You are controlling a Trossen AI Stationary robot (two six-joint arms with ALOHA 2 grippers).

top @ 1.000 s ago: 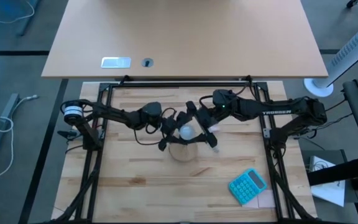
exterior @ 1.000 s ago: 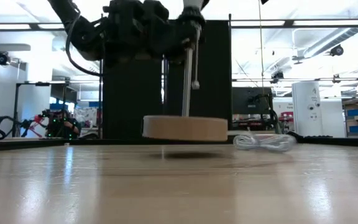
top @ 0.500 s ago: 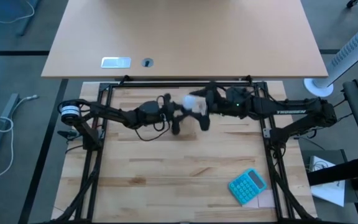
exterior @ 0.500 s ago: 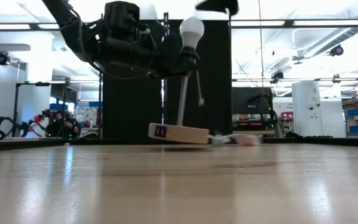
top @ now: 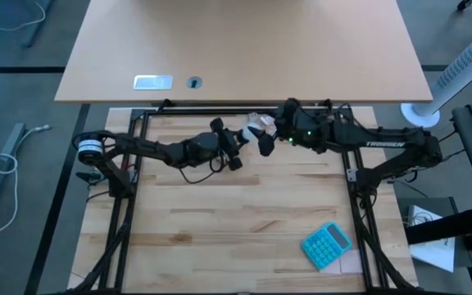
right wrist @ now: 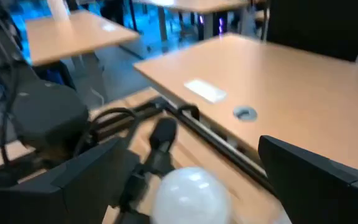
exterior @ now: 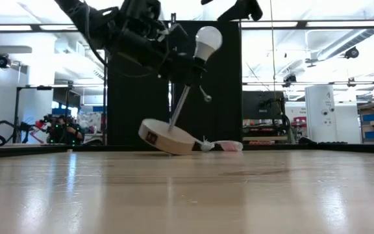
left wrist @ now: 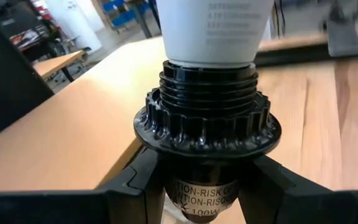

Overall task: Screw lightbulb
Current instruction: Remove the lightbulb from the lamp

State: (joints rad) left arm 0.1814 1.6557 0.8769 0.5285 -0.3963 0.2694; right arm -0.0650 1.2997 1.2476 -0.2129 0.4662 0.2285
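Note:
The white lightbulb (exterior: 208,40) sits in a black ribbed socket (left wrist: 207,118) on top of a thin rod (exterior: 180,107), which rises from a tan wooden disc (exterior: 166,136). The whole lamp is tilted near the table's far edge. My left gripper (left wrist: 207,186) is shut on the socket; it also shows in the low view (exterior: 182,65) and the high view (top: 234,152). My right gripper (right wrist: 197,180) is open just above the bulb (right wrist: 191,194), with a finger on each side of it and clear of it. It shows at the top of the low view (exterior: 234,6). My left gripper pinches the black socket just below its ribbed collar (left wrist: 199,200) between its two fingers. The fingers come from the table's left and lie across the socket. The lamp hangs tilted with the bulb end up and the disc tipped on edge. Whether the disc's low edge touches the table I cannot tell.
A crumpled clear wrapper with cord (exterior: 223,145) lies beside the disc at the far edge. A blue calculator (top: 327,244) lies at the near right. Black frame rails (top: 121,221) run along the table's left and right sides. A second tan table (top: 244,49) stands beyond.
My left gripper has gone toward the table's far edge with the lamp and tipped it. The rod stood upright with the disc level; now it leans and the disc is on edge. My right gripper has also gone toward the far edge, staying above the bulb.

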